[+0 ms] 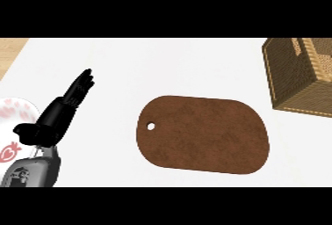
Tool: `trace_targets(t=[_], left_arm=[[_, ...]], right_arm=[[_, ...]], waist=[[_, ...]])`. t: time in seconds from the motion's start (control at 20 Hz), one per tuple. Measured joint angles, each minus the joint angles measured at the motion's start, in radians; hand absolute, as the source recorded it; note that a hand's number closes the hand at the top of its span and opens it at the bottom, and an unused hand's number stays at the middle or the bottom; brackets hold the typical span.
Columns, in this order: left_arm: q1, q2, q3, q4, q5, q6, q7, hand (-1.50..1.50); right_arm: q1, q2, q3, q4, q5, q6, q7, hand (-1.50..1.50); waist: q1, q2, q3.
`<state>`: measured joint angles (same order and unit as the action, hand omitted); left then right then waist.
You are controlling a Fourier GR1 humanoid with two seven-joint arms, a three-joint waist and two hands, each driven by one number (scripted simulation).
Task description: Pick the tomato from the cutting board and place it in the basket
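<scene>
Although the task speaks of a tomato on the cutting board (202,135), the head view shows none: the brown board lies bare, and no tomato can be seen anywhere on the white counter (168,66). Whether it already sits inside the basket (299,74) cannot be told, since only part of the basket's woven wall and rim shows and its inside is hidden from here.

One hand is in view, the left hand (65,110), low at the left side. Its black fingers are straight and point up and away, holding nothing; it stands released and resting near the edge, probably parked out of the way so the working space stays free. The right hand does not show at all.

From that left hand, the cutting board lies to the right, apart from it, flat on the counter, with its hanging hole turned toward the hand. The basket stands far off to the right and beyond the board, well apart from the hand, close to the board's far right corner but not touching it. Just left of and behind the hand's wrist, a white plate (13,114) with a pink and red pattern is partly cut off by the view's edge.

Counted: one hand, one cutting board, one basket, one plate, no tomato seen.
</scene>
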<state>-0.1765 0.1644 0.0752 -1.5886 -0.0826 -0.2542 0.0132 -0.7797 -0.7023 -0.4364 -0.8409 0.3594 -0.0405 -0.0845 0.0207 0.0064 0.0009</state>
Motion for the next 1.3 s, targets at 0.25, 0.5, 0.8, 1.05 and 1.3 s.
trace_targets(t=[0.25, 0.5, 0.8, 1.05, 1.3], left_arm=[[-0.002, -0.008, -0.006, 0.008, -0.012, 0.007, -0.011, 0.0], [-0.009, -0.018, -0.017, 0.0, -0.017, 0.011, -0.002, 0.0], [-0.039, -0.012, -0.003, 0.023, -0.007, 0.005, 0.007, 0.0], [-0.03, -0.006, 0.0, 0.001, -0.003, 0.001, 0.024, 0.0], [-0.029, -0.009, 0.0, 0.01, -0.007, 0.002, 0.01, 0.0]], right_arm=[[-0.042, -0.026, -0.03, 0.144, 0.007, -0.077, -0.117, 1.5], [-0.103, -0.056, -0.087, 0.315, -0.025, -0.11, -0.219, -1.5], [-0.16, -0.073, -0.082, 0.428, -0.017, -0.13, -0.325, -1.5], [-0.211, -0.114, -0.121, 0.474, -0.067, -0.068, -0.343, -1.5], [-0.257, -0.174, -0.186, 0.527, -0.136, -0.012, -0.286, -1.5]], waist=[[0.0, 0.001, 0.0], [0.01, 0.005, 0.001], [0.01, 0.005, 0.001], [0.008, 0.003, 0.001], [0.008, 0.004, 0.001]])
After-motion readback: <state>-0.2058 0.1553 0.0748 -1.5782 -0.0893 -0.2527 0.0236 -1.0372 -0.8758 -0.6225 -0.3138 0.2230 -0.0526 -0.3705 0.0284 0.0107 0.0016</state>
